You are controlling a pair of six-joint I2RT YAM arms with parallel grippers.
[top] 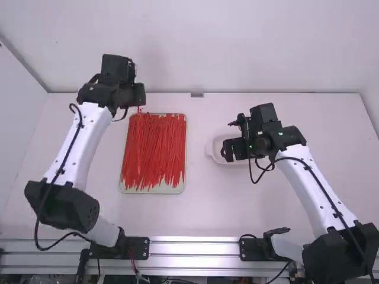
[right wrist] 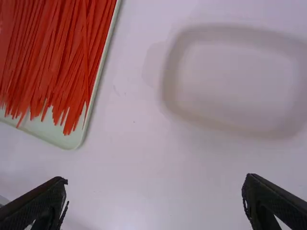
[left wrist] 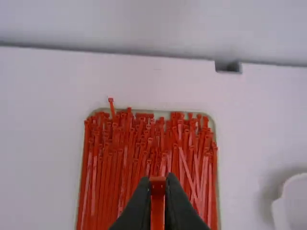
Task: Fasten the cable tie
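A pale tray (top: pixel 183 151) holds a heap of red cable ties (top: pixel 154 151), seen close in the left wrist view as red cable ties (left wrist: pixel 148 153). My left gripper (top: pixel 135 106) hangs over the tray's far end, shut on one red cable tie (left wrist: pixel 157 201) that stands between its fingers (left wrist: pixel 136 206). My right gripper (top: pixel 228 149) is to the right of the tray, above a white dish (top: pixel 214 149), its fingers (right wrist: pixel 36 203) wide apart and holding nothing. The dish (right wrist: pixel 230 79) lies below it, with the ties' tail ends (right wrist: pixel 53 62) beside it.
The white table (top: pixel 249 189) has bare room in front of the tray and dish. A wall runs along the back, with a small grey bracket (left wrist: pixel 227 67) at its foot. A metal rail (top: pixel 189 242) lines the near edge.
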